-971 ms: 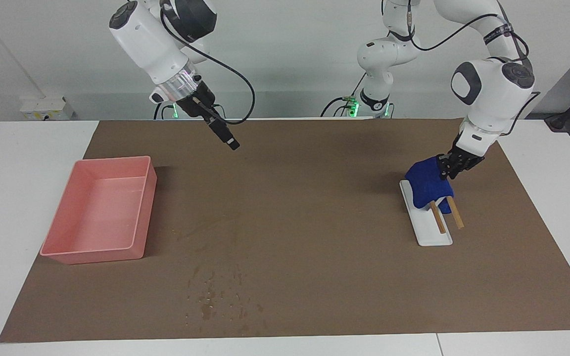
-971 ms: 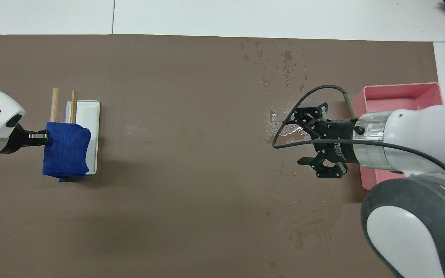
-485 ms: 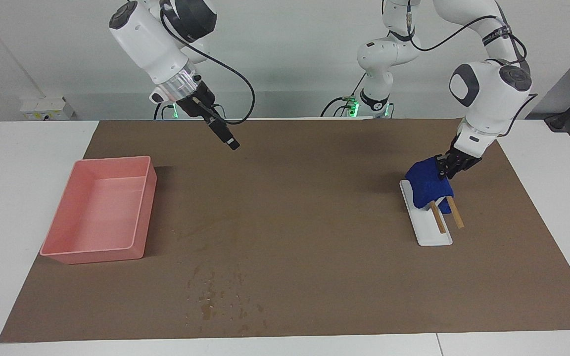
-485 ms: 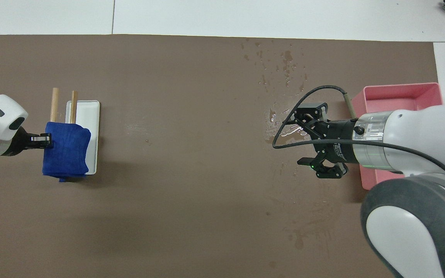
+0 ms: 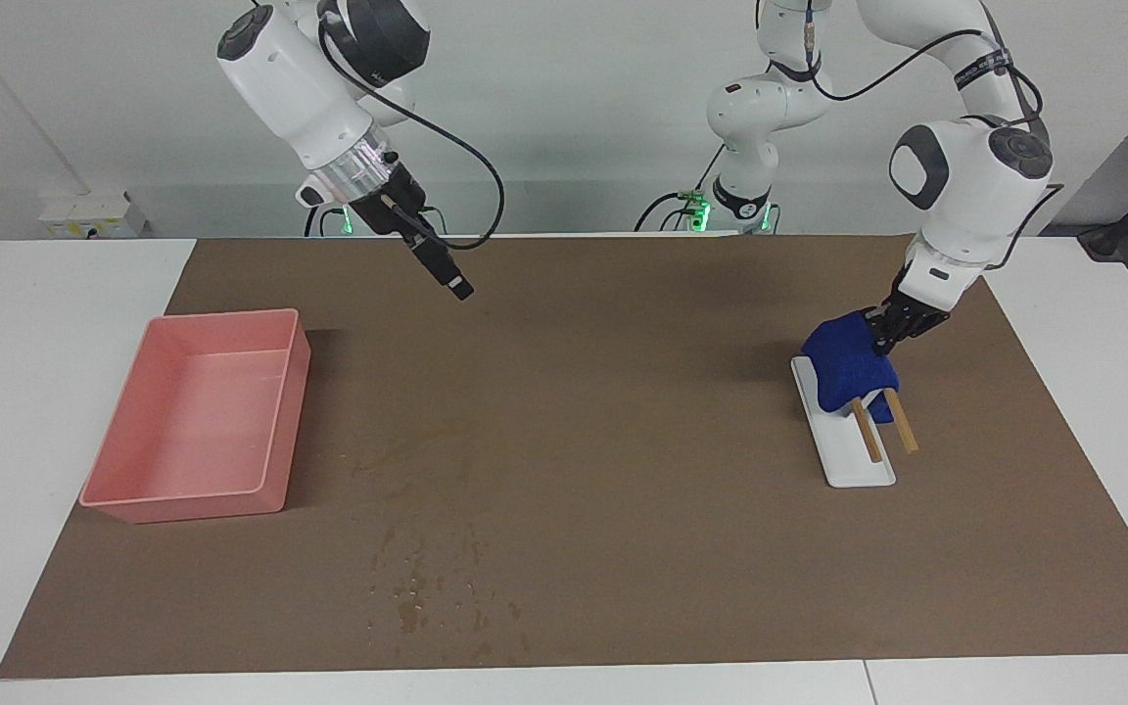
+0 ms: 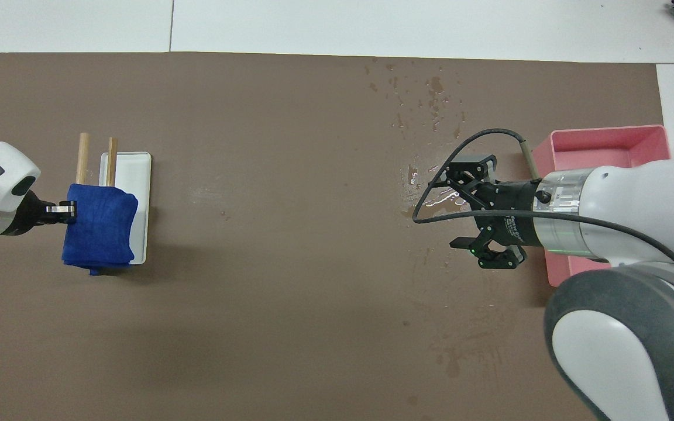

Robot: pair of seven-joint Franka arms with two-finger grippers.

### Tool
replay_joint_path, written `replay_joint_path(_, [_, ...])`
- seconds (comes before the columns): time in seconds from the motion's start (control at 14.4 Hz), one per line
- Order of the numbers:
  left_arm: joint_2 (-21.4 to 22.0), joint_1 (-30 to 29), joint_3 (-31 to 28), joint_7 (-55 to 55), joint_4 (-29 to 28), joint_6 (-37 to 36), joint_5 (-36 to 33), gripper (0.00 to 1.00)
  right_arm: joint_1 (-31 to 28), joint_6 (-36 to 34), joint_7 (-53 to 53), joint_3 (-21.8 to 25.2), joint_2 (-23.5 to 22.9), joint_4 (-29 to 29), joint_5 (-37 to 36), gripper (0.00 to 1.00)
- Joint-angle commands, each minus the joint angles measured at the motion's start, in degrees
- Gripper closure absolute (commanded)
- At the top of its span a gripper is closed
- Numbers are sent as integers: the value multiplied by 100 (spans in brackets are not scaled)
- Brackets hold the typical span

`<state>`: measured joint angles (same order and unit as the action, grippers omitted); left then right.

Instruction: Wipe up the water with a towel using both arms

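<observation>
Robotics laboratory: two white jointed arms (image 5: 965, 176) are base-mounted at 12 o'clock of a white table (image 5: 25, 392) covered by a brown mat (image 5: 623, 392), against a bare white wall (image 5: 574, 98), with trailing black cables (image 5: 471, 157).

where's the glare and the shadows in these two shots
Overhead view: glare glints off the water beside the right gripper; soft shadow by the towel. Facing view: the water reads as dull dark specks; a shadow lies beside the pink bin.
</observation>
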<state>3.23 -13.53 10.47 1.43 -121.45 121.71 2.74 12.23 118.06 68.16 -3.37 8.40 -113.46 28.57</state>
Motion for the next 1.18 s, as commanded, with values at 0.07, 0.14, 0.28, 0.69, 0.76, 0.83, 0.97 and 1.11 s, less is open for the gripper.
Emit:
replay_joint_path(0.07, [64, -27, -54, -440, 569, -691, 1181, 100, 25, 155, 101, 3, 30, -89, 157, 0])
replay_joint_path(0.14, [82, -36, -54, -729, 674, -797, 1473, 100, 25, 199, 136, 3, 30, -89, 218, 0])
replay_joint_path(0.28, [108, -36, -37, -1483, 955, -1016, 2009, 100, 120, 401, 206, 3, 21, -194, 394, 0])
replay_joint_path(0.69, [205, 122, 656, -5419, 1800, -1142, 3153, 100, 657, 1411, 1155, 3, -268, -265, 764, 0])
replay_joint_path(0.76, [222, 122, 866, -6008, 1809, -1028, 3267, 100, 666, 1491, 1182, 3, -286, -265, 772, 0])
replay_joint_path(0.83, [292, 122, 1051, -6666, 1809, -922, 3321, 100, 675, 1509, 1208, 3, -312, -256, 790, 0])
replay_joint_path(0.97, [301, 201, 1464, -7661, 1783, -563, 3330, 100, 693, 1518, 1252, 3, -330, -273, 1079, 0])
replay_joint_path(1.11, [328, 393, 1668, -8296, 1704, -132, 3321, 100, 789, 1535, 1278, 3, -383, -282, 1106, 0])
